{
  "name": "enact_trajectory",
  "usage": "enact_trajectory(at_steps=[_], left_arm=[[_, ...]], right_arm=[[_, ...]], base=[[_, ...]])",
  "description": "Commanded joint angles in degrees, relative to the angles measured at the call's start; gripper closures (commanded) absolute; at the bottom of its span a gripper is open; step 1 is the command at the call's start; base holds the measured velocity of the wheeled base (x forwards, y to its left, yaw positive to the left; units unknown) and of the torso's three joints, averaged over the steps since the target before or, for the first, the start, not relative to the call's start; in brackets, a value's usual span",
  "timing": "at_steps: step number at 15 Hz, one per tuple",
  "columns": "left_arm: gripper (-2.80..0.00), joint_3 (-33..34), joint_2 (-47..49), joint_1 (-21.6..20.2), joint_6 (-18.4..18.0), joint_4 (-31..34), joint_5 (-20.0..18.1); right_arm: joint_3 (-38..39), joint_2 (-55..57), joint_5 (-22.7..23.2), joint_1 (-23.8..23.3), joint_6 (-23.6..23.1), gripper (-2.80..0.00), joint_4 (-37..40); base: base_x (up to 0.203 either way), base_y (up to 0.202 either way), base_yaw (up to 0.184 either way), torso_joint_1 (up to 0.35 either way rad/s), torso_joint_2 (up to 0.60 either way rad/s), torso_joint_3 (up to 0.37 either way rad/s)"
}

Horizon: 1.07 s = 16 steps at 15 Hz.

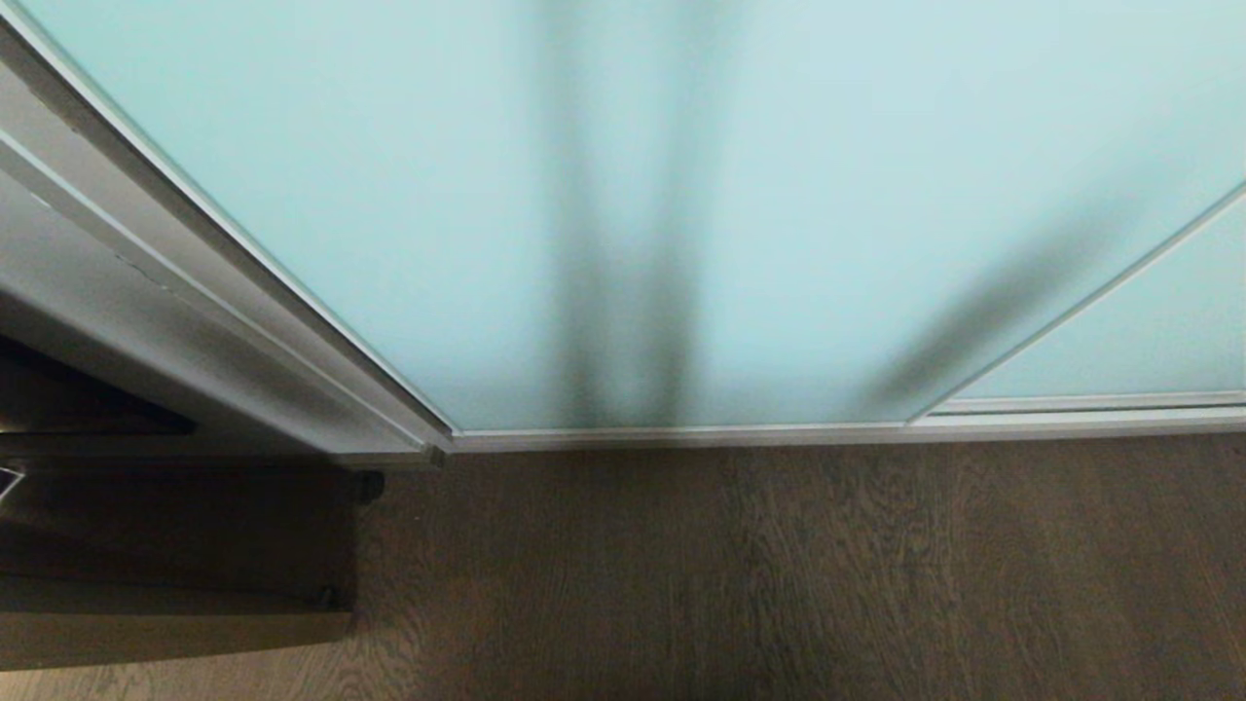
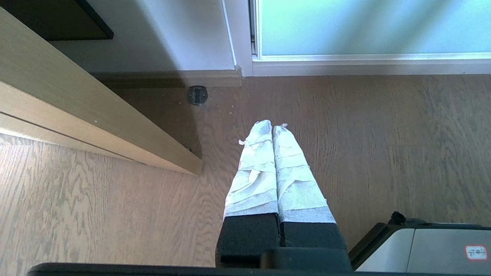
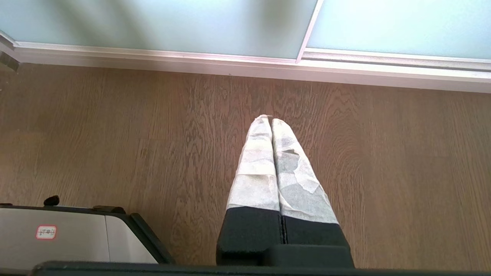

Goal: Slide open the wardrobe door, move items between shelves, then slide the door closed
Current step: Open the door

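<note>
- While hanging low over the wooden floor [image 2: 383,145], left gripper [image 2: 272,126] pressed shut, holding nothing
- Right gripper [image 3: 271,119] likewise closed tight and empty, pointing level toward the door
- Ahead, sliding wardrobe door [image 1: 623,195] fully closed, frosted aqua glass
- Off-white side post [image 1: 195,292] at left

A brown wood-grain floor [image 1: 779,584] runs beside a wooden door [image 2: 96,115] and round doorstop [image 2: 197,95].
</note>
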<state>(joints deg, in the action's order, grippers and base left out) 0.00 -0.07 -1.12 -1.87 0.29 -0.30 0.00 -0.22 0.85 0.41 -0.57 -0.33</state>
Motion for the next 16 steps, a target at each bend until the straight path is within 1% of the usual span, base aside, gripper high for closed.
enact_trajectory(at_steps=[1, 13, 16], left_arm=[[0.00, 0.1, 0.1, 0.0, 0.0, 0.0, 0.0], [0.00, 0.1, 0.1, 0.0, -0.2, 0.1, 0.0], [0.00, 0.0, 0.1, 0.0, 1.3, 0.0, 0.4]], right_arm=[[0.0, 0.0, 0.0, 0.0, 0.0, 0.00, 0.0], [0.0, 0.0, 0.0, 0.0, 0.0, 0.00, 0.0], [0.0, 0.0, 0.1, 0.0, 0.0, 0.00, 0.0]], base=[[0.000, 0.000, 0.000, 0.000, 0.00, 0.000], [0.000, 0.000, 0.000, 0.000, 0.00, 0.000], [0.000, 0.000, 0.000, 0.000, 0.00, 0.000]])
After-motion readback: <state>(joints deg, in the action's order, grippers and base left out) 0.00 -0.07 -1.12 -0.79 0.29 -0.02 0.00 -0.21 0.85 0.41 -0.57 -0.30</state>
